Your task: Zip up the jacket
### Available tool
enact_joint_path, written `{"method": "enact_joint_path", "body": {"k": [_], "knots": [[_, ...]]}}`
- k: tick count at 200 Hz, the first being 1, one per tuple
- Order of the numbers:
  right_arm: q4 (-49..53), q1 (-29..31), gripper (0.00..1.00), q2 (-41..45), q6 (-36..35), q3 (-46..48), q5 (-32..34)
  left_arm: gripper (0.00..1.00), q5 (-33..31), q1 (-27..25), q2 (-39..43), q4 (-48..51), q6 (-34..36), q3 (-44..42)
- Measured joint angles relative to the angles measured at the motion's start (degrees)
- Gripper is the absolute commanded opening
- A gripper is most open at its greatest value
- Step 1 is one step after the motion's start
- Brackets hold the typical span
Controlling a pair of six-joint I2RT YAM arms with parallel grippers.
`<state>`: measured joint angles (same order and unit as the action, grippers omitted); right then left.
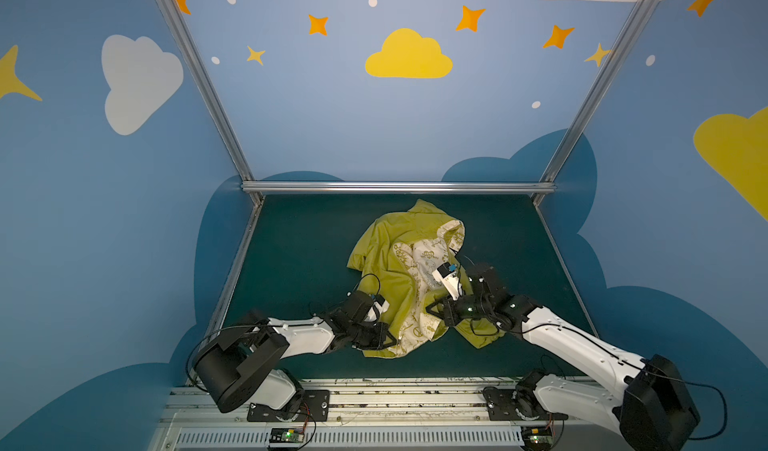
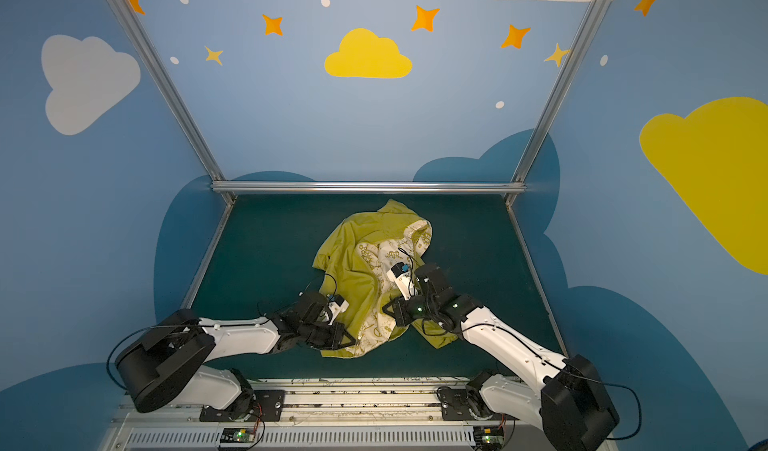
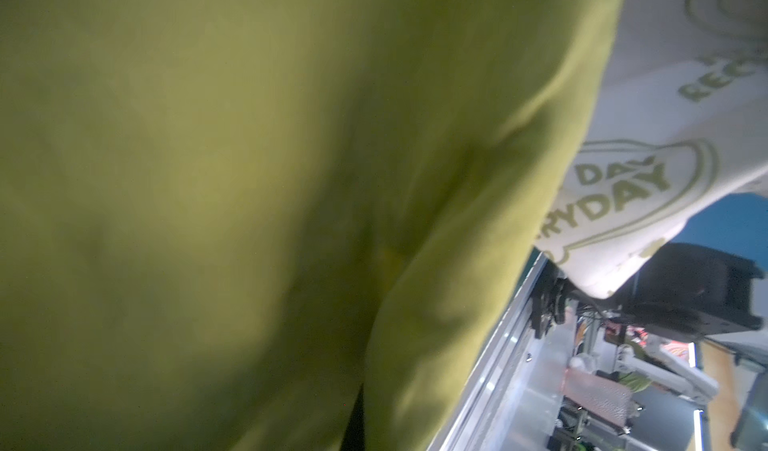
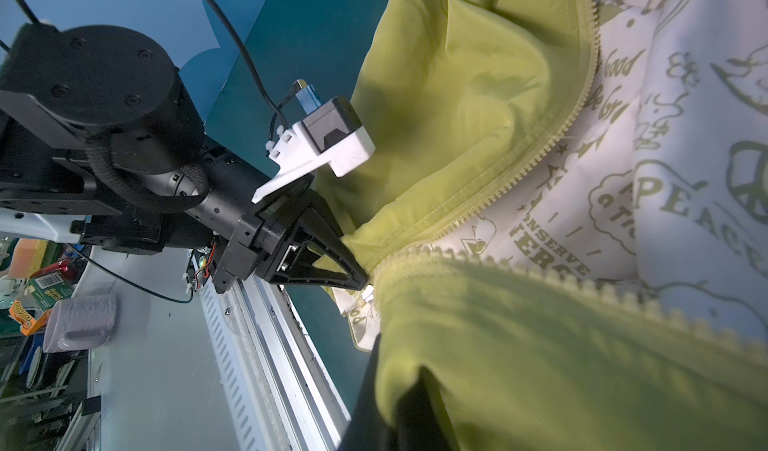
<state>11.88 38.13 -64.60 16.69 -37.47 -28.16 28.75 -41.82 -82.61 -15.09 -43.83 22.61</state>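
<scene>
Across the dark teal felt tabletop, the small mustard-yellow matte hooded jacket lies crumpled at the middle in both top views. Its hood points toward the far rail, its hem lies toward my bases, and its front falls open on a cream lining printed with olive doodles. My white-and-black left arm reaches in low from one side and my white-and-black right arm from the other, and the two meet at the near end of the garment. My left gripper is clamped tight on the yellow fabric at the hem; the right wrist view shows its black fingers pinched together with cloth between them. My right gripper is closed on the opposite front edge, just beside the lining, and the cloth there drapes over it. The left wrist view is filled with blurred yellow cloth, and my own fingers cannot be made out in it. In the right wrist view the two rows of yellow zipper teeth lie apart, drawing together only near my left fingertips.
</scene>
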Motion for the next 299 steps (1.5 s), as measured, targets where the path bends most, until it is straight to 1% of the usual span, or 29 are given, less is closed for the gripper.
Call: {"method": "enact_joint_path", "body": {"k": [14,34,45,60,77,100,115,154,183,204,236,299], "knots": [[-0.15,0.00,0.00,0.02,0.22,-0.76,-0.24,0.03,0.42,0.90,1.84,-4.79,-1.75,-2.36],[-1.44,0.02,0.00,0.02,1.44,-0.94,-1.51,0.03,0.04,2.69,6.40,-15.56,-4.31,-8.68],[-2.36,0.02,0.00,0.02,2.49,-0.94,-2.62,0.03,-0.26,3.50,8.70,-18.73,-4.98,-10.58],[-4.09,0.02,0.00,0.02,3.96,-0.94,-4.39,0.03,-0.15,4.24,10.95,-21.46,-5.18,-10.58],[-5.70,0.04,0.00,0.02,5.90,-0.94,-6.40,0.03,0.70,5.40,12.68,-26.73,-5.44,-9.94],[-8.00,0.07,0.00,0.02,8.63,-0.94,-9.79,0.03,2.29,7.21,13.62,-33.88,-5.53,-9.92],[-10.19,0.04,0.00,0.02,10.25,-0.94,-12.31,0.03,3.80,7.65,13.97,-36.37,-4.83,-9.81],[-13.79,-1.27,0.00,0.35,12.68,-0.96,-19.23,0.03,8.96,7.76,17.55,-36.87,0.44,-8.07],[-13.79,-2.99,0.00,-0.59,13.03,-1.64,-23.69,0.03,10.71,7.80,22.99,-35.28,5.79,-7.56],[-14.62,-3.89,0.00,-0.96,13.33,-1.97,-25.94,0.03,11.69,7.80,24.72,-33.99,8.57,-7.56],[-15.54,-4.02,0.00,-1.07,14.36,-2.01,-27.89,0.03,12.68,7.82,24.28,-32.89,10.80,-7.50],[-17.79,-3.78,0.00,-2.47,15.74,-2.05,-28.26,0.03,12.61,7.82,24.11,-32.65,12.15,-7.50]]}}
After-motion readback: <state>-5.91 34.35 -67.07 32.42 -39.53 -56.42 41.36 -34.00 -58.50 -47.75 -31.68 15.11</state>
